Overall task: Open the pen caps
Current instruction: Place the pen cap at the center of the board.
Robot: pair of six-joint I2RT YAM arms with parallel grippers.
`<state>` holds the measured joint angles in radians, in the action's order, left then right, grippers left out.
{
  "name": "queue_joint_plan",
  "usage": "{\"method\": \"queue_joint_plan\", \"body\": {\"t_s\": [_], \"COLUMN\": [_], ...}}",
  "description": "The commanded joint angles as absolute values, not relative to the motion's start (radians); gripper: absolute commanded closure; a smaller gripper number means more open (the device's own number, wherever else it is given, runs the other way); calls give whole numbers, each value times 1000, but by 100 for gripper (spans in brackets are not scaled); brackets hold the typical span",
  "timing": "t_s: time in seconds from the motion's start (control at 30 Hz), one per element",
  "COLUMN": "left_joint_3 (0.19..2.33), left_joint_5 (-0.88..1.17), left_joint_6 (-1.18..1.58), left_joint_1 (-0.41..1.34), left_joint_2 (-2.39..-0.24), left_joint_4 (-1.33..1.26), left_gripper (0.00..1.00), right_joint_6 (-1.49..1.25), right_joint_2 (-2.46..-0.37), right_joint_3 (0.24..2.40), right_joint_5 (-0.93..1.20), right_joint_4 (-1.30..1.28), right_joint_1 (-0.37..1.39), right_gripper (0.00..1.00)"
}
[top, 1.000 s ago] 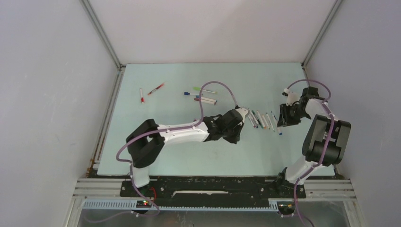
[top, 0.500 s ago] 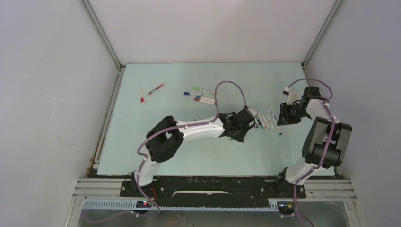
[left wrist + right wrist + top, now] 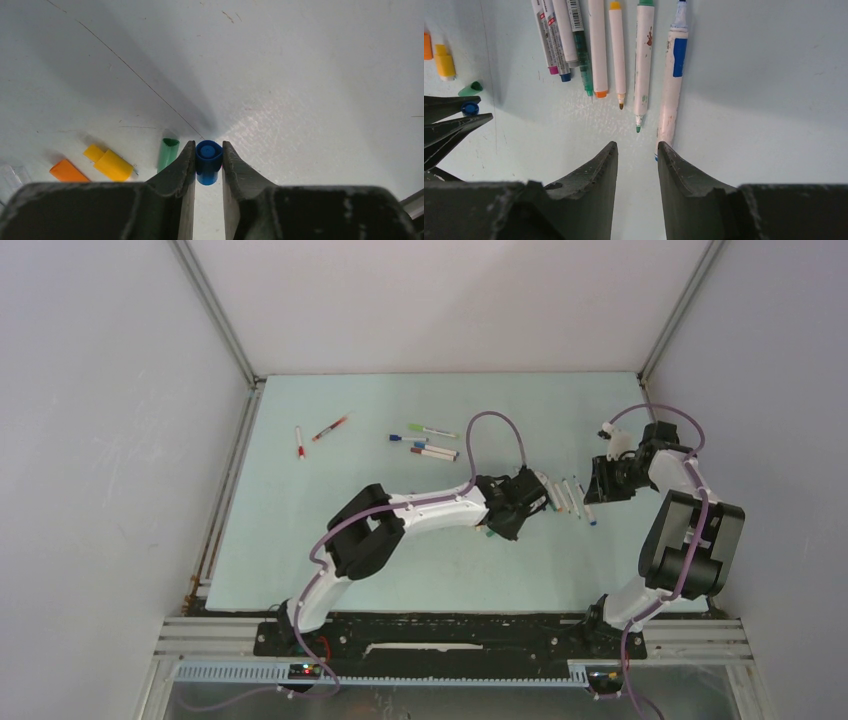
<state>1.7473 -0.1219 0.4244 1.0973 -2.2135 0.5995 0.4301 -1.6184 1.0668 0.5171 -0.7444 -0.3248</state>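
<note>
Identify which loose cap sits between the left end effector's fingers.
The blue cap, flanked by both fingers. The green cap lies just outside one finger; the yellow cap and orange cap lie farther off.

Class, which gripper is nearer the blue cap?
Left. The left gripper has the blue cap between its fingers; the right gripper stands apart, open, near the row of pens.
</note>
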Motion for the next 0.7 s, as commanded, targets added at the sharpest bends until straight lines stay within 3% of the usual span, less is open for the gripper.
{"method": "queue_joint_plan", "body": {"t_s": [0.0, 0.67], "left_joint_3": [1819, 1806], "left_joint_5": [-145, -150], "left_joint_6": [408, 404], "left_joint_1": [1103, 1104], "left_joint_2": [-2232, -2203], "left_joint_4": [638, 640], "left_gripper": [75, 61], "right_joint_6": [447, 455], "right_joint_2": [-1578, -1546], "right_joint_3": [1100, 1100], "right_joint_5": [545, 580], "right_joint_4": [-752, -764], "right_joint_1": [-330, -337], "right_gripper": [62, 61]}}
